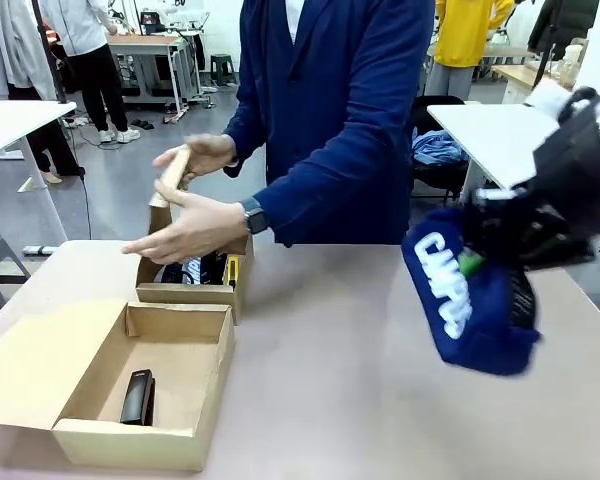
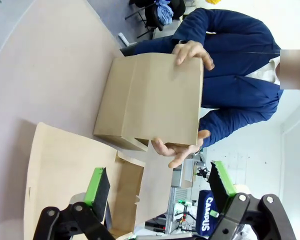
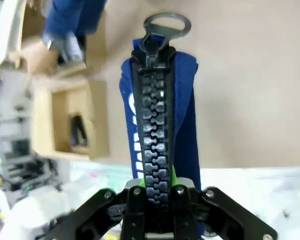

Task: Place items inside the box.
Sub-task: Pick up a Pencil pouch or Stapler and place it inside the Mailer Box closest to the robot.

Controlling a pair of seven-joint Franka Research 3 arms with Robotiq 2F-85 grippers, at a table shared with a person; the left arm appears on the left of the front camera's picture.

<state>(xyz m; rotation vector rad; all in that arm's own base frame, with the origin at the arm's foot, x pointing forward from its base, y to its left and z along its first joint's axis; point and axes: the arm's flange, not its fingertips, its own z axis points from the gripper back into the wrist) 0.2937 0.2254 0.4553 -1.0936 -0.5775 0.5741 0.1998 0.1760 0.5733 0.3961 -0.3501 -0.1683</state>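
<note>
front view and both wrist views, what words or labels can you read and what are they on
"CAMPUS": white letters on the navy pouch clamped in the right gripper, readable in the front and left wrist views.
Right wrist view: white print along the pouch's side, too edge-on to read.
No print visible on the open cardboard box.

Black stapler (image 1: 137,397) in the open shallow cardboard box (image 1: 208,345) at the pale table's (image 1: 360,400) near left, smaller brown cardboard box (image 1: 185,293) just behind it, a person's hand (image 1: 190,228) over that box's top, navy fabric "CAMPUS" zip pouch (image 1: 460,305) above the table's right side, hanging from the right gripper (image 1: 472,263).
</note>
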